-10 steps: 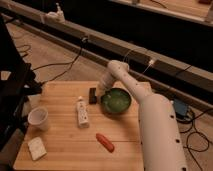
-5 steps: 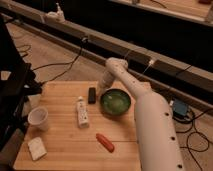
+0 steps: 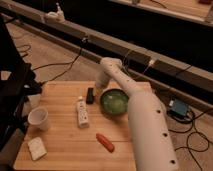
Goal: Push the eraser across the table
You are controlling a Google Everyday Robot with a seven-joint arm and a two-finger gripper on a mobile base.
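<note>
The eraser point(image 3: 90, 95) is a small black block lying on the far middle of the light wooden table point(image 3: 65, 155), just left of the green bowl point(image 3: 115, 102). My white arm comes up from the lower right, bends over the far table edge and points down. My gripper point(image 3: 99, 86) is at the arm's tip, right beside the eraser's right side, between it and the bowl. Whether it touches the eraser is not visible.
A long white bar with marks point(image 3: 82, 113) lies in front of the eraser. A white cup point(image 3: 39, 119) stands at the left, a white spongy block point(image 3: 37, 148) at the front left, and a red-orange object point(image 3: 105, 142) at the front middle. Cables run over the floor behind.
The arm's bend and the gripper have shifted slightly left, toward the eraser. The eraser appears to have moved a little left.
</note>
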